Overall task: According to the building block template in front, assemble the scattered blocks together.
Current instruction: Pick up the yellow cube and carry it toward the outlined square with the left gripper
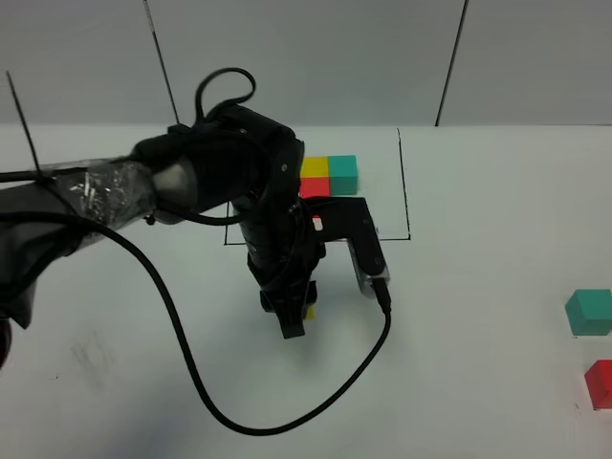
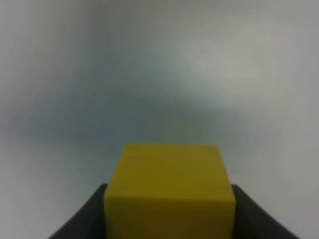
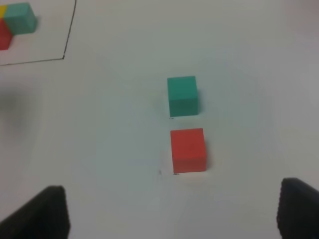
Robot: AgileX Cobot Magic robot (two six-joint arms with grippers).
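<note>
The building block template (image 1: 330, 175) is a yellow, teal and red trio inside a thin black outline at the back middle; part of it shows in the right wrist view (image 3: 15, 22). My left gripper (image 1: 295, 320) points down at the table in front of the template, shut on the yellow cube (image 2: 169, 189), of which a sliver shows in the exterior view (image 1: 309, 312). The loose teal cube (image 1: 588, 312) (image 3: 182, 95) and red cube (image 1: 601, 382) (image 3: 188, 149) lie one behind the other at the far right. My right gripper (image 3: 169, 214) is open above and short of them, and out of the exterior view.
The left arm's black cable (image 1: 239, 411) loops over the table in front of the gripper. The black outline (image 1: 405, 182) runs along the template's right side. The white table (image 1: 478, 316) lies bare between the left gripper and the two cubes.
</note>
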